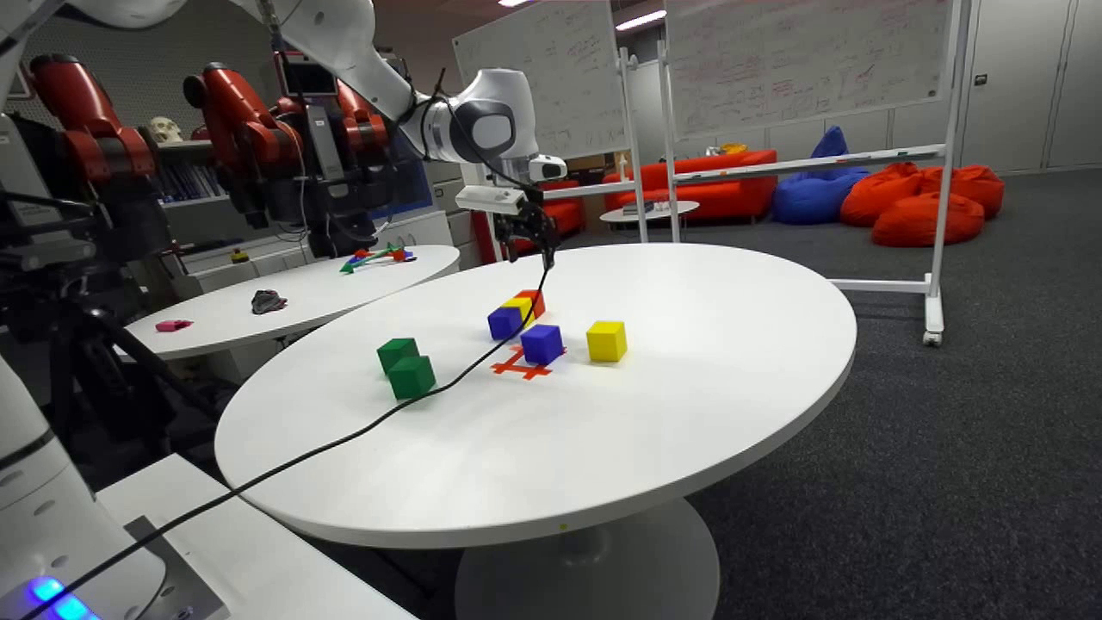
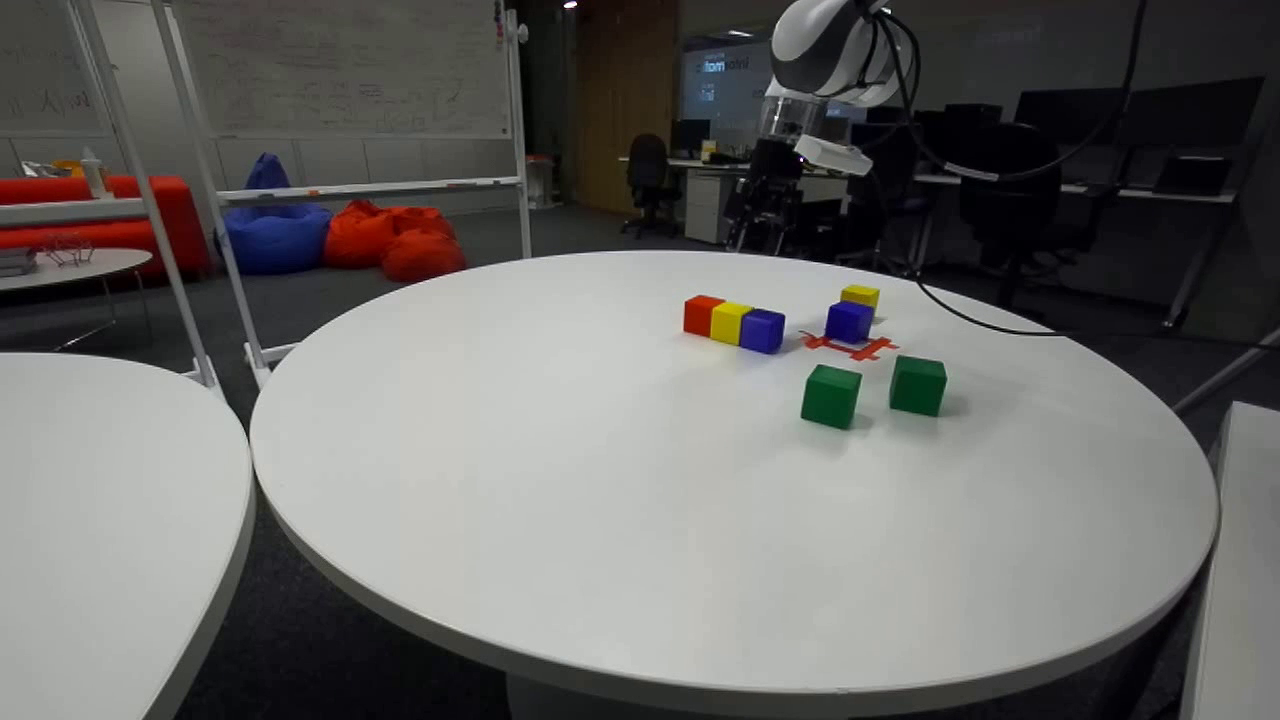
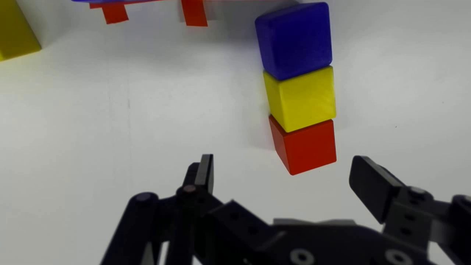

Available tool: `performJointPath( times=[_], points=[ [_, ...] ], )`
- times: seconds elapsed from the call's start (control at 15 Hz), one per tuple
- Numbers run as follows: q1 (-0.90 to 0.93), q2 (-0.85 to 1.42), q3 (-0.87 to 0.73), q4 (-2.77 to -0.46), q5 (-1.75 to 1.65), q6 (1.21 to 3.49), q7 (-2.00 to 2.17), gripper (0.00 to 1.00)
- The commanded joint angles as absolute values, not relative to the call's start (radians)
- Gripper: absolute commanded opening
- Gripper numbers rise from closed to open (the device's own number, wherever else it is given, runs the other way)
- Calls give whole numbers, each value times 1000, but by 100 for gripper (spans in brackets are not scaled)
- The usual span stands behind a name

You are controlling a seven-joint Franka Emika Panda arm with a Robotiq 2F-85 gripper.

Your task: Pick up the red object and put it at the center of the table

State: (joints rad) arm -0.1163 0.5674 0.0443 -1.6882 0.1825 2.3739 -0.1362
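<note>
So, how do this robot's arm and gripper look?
The arm is white and rounded, with grey joint trim, a black cable and blue lights at its base. The gripper is black, with jointed links and grey-faced fingertips.

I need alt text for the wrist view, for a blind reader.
An open, empty gripper at the bottom faces a red block, the near end of a tight row with a yellow block, then a blue block, on a white tabletop. A second yellow block is cut off at upper left.
</note>
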Motion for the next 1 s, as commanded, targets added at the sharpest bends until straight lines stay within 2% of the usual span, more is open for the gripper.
performJointPath(
  times=[0.0,0.93],
  points=[
    [-96,575,22,-1673,130,2358,-135,100],
    [8,644,26,-1630,-73,2331,-167,100]
  ],
)
